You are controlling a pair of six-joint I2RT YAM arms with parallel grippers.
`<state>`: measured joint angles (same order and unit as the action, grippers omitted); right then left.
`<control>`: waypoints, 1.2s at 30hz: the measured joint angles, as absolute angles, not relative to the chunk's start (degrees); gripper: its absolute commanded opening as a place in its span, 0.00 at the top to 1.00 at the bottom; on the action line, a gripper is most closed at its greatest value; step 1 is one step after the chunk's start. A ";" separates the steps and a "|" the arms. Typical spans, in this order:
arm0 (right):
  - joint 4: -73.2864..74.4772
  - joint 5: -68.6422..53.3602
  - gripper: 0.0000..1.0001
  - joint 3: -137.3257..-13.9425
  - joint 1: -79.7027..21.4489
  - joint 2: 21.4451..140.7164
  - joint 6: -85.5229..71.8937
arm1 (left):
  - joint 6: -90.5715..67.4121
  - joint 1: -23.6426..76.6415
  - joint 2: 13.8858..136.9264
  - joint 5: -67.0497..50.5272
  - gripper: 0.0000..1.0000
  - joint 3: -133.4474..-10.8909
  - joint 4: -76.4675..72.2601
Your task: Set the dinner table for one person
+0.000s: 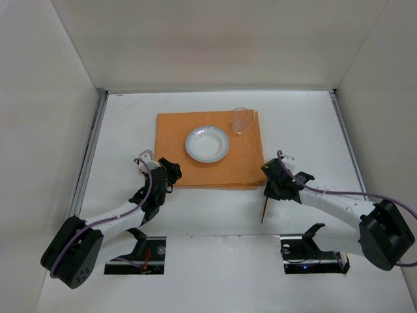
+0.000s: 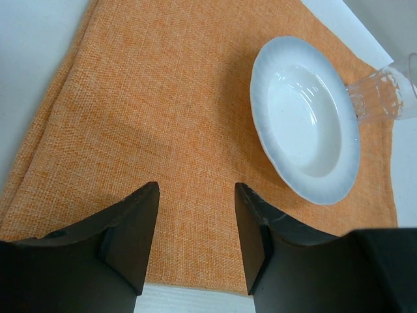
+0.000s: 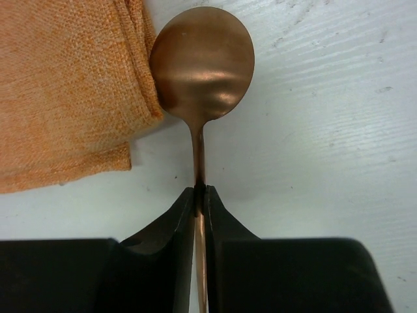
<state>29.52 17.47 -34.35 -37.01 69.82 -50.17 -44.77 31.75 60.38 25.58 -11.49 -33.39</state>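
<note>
On the white dinner table (image 1: 306,124) lies an orange placemat (image 1: 172,140) bearing a white bowl-like plate (image 1: 208,144) and a clear glass (image 1: 240,120). My right gripper (image 1: 272,184) is shut on the thin handle of a copper spoon (image 3: 202,65), whose bowl rests against the placemat's folded corner (image 3: 71,91); the handle's tail (image 1: 264,212) sticks out toward the near edge. My left gripper (image 2: 195,225) hangs open over the placemat's near left part (image 2: 150,111), nothing between its fingers. The plate (image 2: 303,120) and glass (image 2: 384,94) show at its right.
Thin metal rails (image 1: 91,150) run along the table's left and right edges, with white walls beyond. Two arm bases with openings (image 1: 140,254) sit at the near edge. Bare white tabletop (image 3: 326,130) lies right of the spoon.
</note>
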 measured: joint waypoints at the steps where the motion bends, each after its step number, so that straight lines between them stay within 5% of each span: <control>1: 30.37 17.72 0.89 -34.35 -37.04 68.40 -50.06 | -44.86 31.75 60.38 25.54 0.53 -11.49 -33.39; 12: 35.38 21.50 0.89 -46.39 -36.73 64.38 -44.12 | -44.93 31.73 60.69 25.47 0.53 -11.49 -33.21; 24: 18.83 14.35 0.89 -58.37 -36.49 92.75 -30.22 | -44.84 31.83 59.48 25.89 0.53 -11.49 -32.88; 36: 14.72 9.93 0.88 -63.70 -31.83 98.61 -27.35 | -44.80 32.29 60.31 26.44 0.53 -11.49 -32.51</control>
